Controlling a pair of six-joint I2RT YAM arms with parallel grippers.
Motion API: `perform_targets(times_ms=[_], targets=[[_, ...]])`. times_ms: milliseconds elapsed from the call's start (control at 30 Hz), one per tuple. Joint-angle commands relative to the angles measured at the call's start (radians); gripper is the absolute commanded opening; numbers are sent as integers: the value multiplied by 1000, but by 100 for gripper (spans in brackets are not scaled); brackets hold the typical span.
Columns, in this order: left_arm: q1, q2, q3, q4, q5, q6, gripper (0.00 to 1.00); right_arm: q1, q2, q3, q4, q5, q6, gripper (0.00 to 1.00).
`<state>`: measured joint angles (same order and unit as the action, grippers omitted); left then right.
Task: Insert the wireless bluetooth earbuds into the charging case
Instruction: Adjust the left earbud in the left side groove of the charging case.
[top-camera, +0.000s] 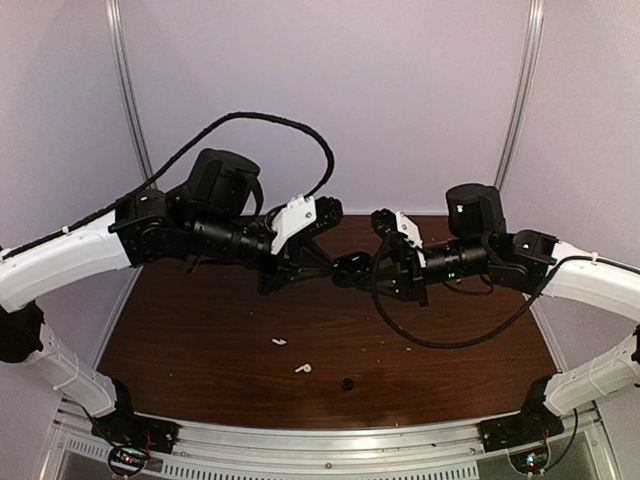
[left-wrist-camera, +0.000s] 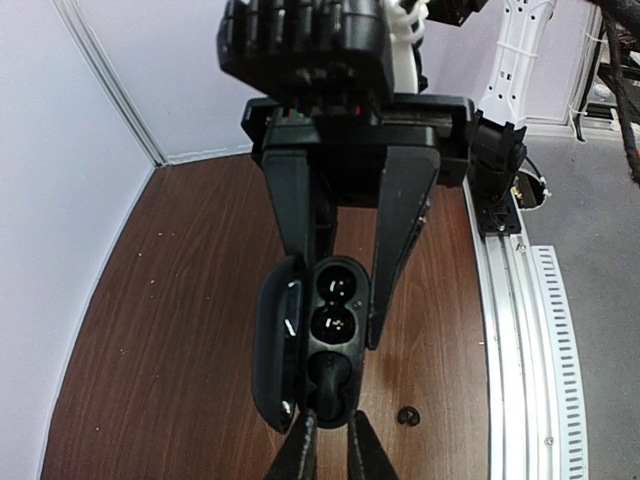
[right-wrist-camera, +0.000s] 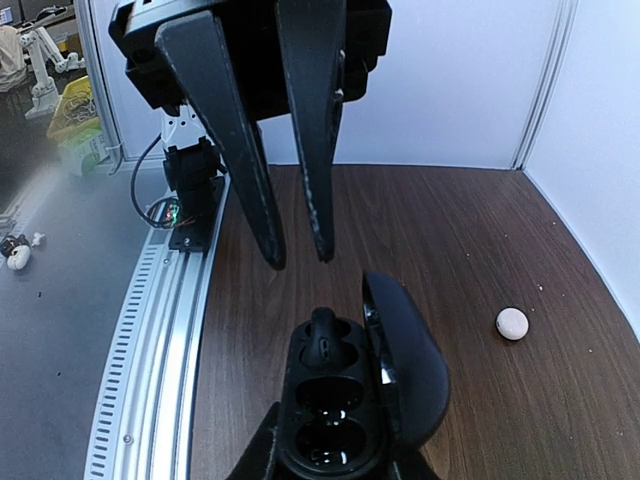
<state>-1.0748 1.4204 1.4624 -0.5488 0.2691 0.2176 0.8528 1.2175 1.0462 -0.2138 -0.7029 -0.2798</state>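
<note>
**A:** Item a. Where is your charging case, and which way does it lie?

**B:** You hold it in the air above the table, between the two arms. Your right gripper is closed on the case's right end, one finger on each long side. The long axis runs left to right, on the line from one gripper to the other. The open face points up. The lid stands up from the long edge on the far side, towards the back wall.

**A:** Item b, the earbuds?

**B:** The seated earbud, black, stands in the hollow at the case's left end, its top above the rim. The glossy hollows towards your right gripper lie bare. The loose earbud, also black, lies on the table near the front edge, well apart from the case.

**A:** Item c, your left gripper?

**B:** It points at the case's left end, in line with the long axis. Its fingers stand a narrow gap apart and grip nothing. Their tips are just short of the seated earbud.

**A:** Other items?

**B:** Two white stemmed earbuds lie on the table left of the loose earbud. A pale round case lies on the far side of the table.
</note>
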Motion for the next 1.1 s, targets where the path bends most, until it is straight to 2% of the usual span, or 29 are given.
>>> perform_targets(times_ms=[0, 600, 1067], targets=[[-3, 31, 28, 43, -4, 21, 11, 5, -20, 1, 31, 3, 22, 0], [-3, 71, 40, 43, -78, 6, 3, 6, -23, 1, 26, -18, 13, 0], [-4, 103, 39, 2, -94, -36, 2, 26, -36, 7, 16, 5, -32, 0]])
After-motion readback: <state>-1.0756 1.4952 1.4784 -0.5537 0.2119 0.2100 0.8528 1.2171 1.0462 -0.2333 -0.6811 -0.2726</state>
